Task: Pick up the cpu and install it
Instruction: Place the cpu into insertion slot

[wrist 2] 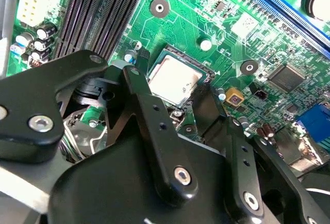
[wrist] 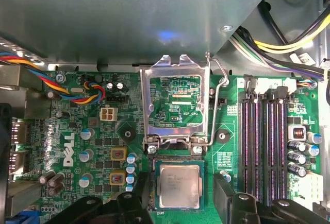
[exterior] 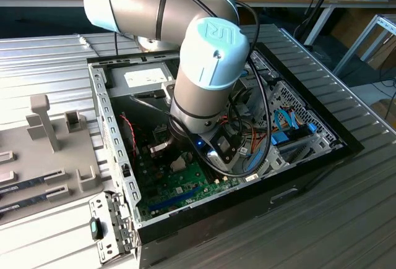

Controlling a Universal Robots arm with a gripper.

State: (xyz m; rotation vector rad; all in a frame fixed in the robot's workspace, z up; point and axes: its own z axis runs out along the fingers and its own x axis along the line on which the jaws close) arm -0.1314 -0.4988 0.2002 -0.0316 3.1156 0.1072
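Observation:
The cpu (wrist: 179, 185), a small square chip with a silver-grey top, lies flat in its socket on the green motherboard (wrist: 227, 147). My gripper (wrist: 180, 189) hangs right over it, open. Its two black fingers (wrist: 223, 193) straddle the chip, one on each side, with a narrow gap to the socket edges. In the second wrist view the cpu (wrist 2: 175, 80) again rests between the black fingers (wrist 2: 147, 105) of the gripper (wrist 2: 172, 79). The hinged silver socket frame (wrist: 178, 100) stands swung open beside the socket. In the exterior view the arm (exterior: 210, 59) reaches down into the open computer case (exterior: 117, 151).
Black memory slots (wrist: 263, 147) run along one side of the socket. Coloured fan wires (wrist: 77, 87) and a yellow and black cable bundle (wrist: 289, 38) lie near the board's edges. A grey metal cage (wrist: 129, 13) overhangs the board. A grey fixture block (exterior: 43, 120) stands at the exterior view's left.

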